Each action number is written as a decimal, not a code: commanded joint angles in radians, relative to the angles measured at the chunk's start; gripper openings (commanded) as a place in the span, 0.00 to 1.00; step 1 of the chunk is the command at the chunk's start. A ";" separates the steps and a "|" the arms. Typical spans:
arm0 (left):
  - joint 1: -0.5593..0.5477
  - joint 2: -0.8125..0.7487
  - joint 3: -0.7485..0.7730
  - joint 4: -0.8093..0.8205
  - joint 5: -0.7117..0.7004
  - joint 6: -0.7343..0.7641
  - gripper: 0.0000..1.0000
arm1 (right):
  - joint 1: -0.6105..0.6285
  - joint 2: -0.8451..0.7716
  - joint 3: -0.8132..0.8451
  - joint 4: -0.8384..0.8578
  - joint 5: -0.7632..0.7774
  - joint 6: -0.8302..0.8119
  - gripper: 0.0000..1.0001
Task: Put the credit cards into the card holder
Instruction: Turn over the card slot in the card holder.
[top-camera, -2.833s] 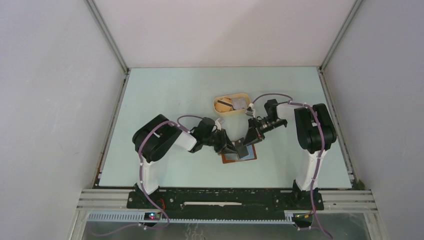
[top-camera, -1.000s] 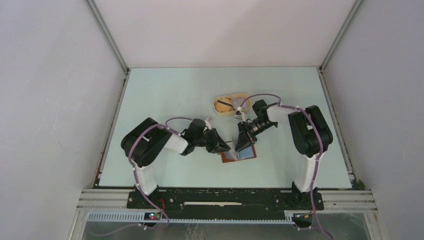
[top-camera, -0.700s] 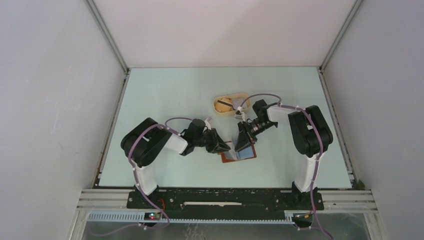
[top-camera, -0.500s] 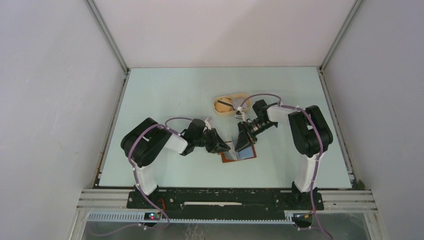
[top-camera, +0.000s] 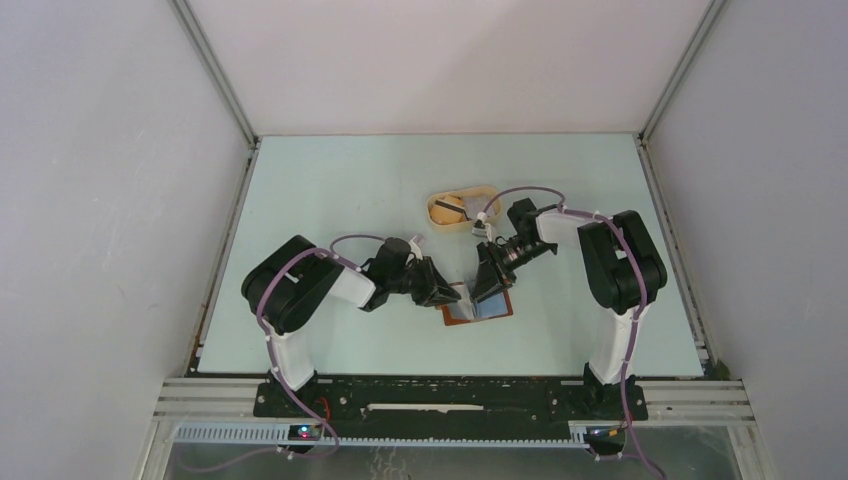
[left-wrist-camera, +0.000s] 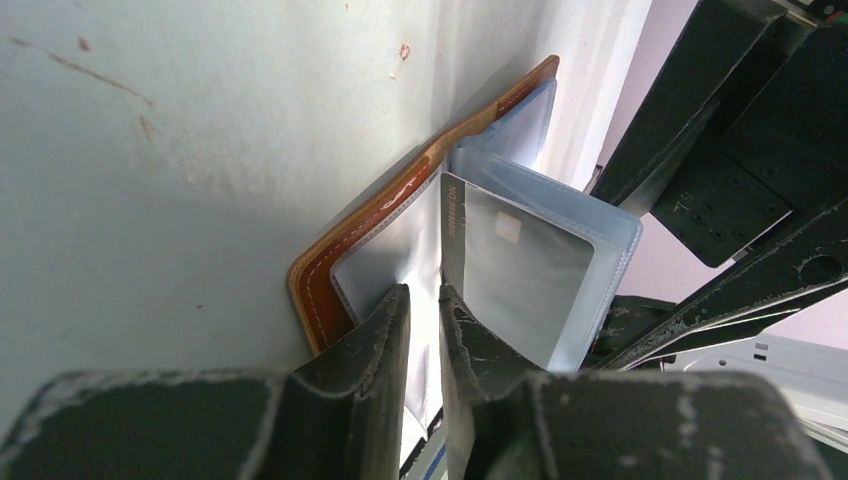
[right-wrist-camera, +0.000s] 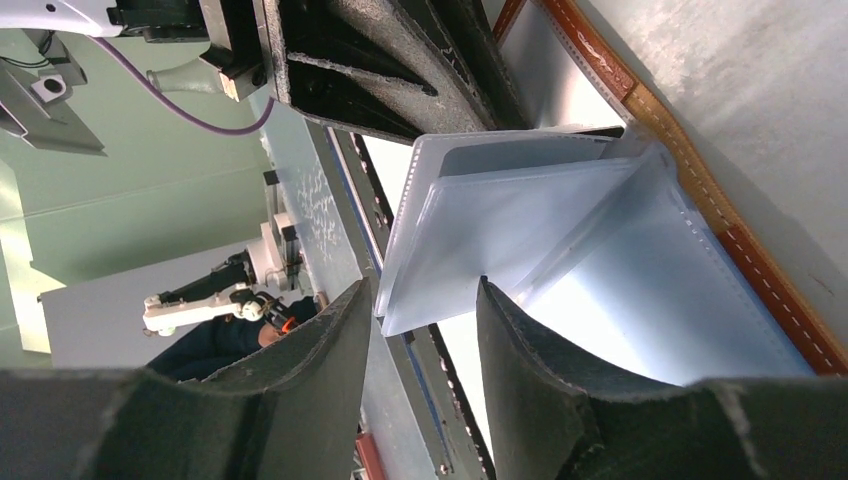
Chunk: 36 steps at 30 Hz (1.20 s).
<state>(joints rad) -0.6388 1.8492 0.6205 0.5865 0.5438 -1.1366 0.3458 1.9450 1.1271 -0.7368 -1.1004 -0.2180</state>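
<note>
Top view: card holder (top-camera: 478, 314) half hidden under left hand (top-camera: 450, 294) and right hand (top-camera: 490, 289); tray (top-camera: 445, 226) contents too small to tell.

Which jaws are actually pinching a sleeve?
The left gripper: its jaws pinch a clear sleeve of the card holder; the right gripper's stand open around one.

Soft even light, faint shadows, sharp overhead view; wrist views blur up close, glare perhaps whitening the card holder (right-wrist-camera: 690, 300).

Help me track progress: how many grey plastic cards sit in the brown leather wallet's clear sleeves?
1: a grey plastic chip card in the raised clear plastic sleeve. Others may be hidden.
</note>
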 joint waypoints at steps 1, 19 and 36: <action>0.011 0.001 -0.018 -0.039 -0.036 0.018 0.23 | -0.008 0.009 0.030 0.001 0.000 -0.001 0.52; 0.010 0.011 -0.027 -0.002 -0.026 0.004 0.22 | -0.060 0.000 0.033 -0.017 -0.023 -0.022 0.54; 0.010 0.018 -0.020 0.004 -0.018 0.005 0.22 | -0.088 -0.166 0.018 0.056 0.394 -0.046 0.51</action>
<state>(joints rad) -0.6384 1.8500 0.6167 0.5976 0.5446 -1.1442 0.2726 1.9160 1.1355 -0.7265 -0.8486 -0.2226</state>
